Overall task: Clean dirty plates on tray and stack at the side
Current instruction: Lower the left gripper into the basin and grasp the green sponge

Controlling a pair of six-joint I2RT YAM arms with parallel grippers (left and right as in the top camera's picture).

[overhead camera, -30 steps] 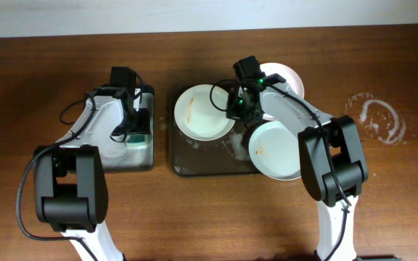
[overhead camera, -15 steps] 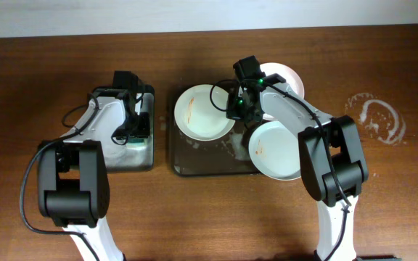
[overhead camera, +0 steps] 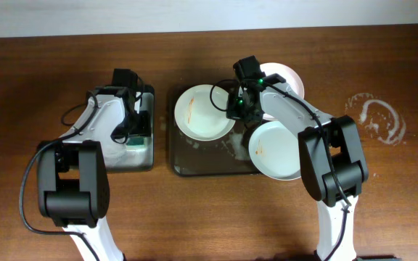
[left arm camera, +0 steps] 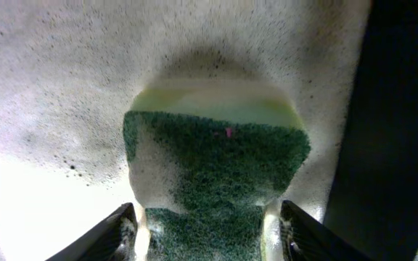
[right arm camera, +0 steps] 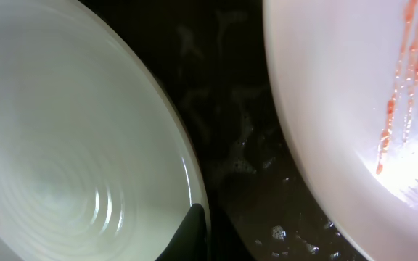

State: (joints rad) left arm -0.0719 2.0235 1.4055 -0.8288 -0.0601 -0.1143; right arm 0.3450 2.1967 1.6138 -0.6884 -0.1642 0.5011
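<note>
While the left gripper point(left arm camera: 212, 233) sits low in the small black tray point(overhead camera: 115, 161) toward the counter's point(overhead camera: 194, 217) left edge, its two fingers point(left arm camera: 115, 230) stand well apart and press against the flanks of a green sponge point(left arm camera: 220, 174), which lies bedded in white foam point(left arm camera: 56, 87). The large dark grey tray point(overhead camera: 209, 156) lies at the middle of the counter, closer to the far edge than to the near one. It holds the left plate point(overhead camera: 198, 116) at its far left corner. That plate is white with a short orange smear on its left half. The near plate point(overhead camera: 276, 151) sits at the tray's near right corner, overhanging the rim toward the counter's right edge, and it has orange streaks on it. A third plate point(overhead camera: 291, 76) shows just past the tray's far right corner, half hidden by the right arm. Whether it rests on the tray or on the wood cannot be told. The right gripper point(overhead camera: 238, 107) is at the right rim of the left plate. In the wrist view one dark finger point(right arm camera: 193, 230) lies on that rim, and the jaws are shut. Wet patches and small bubbles dot the tray floor between the two plates. A whitish ring mark point(overhead camera: 377, 119) stains the wood near the counter's right edge.
</note>
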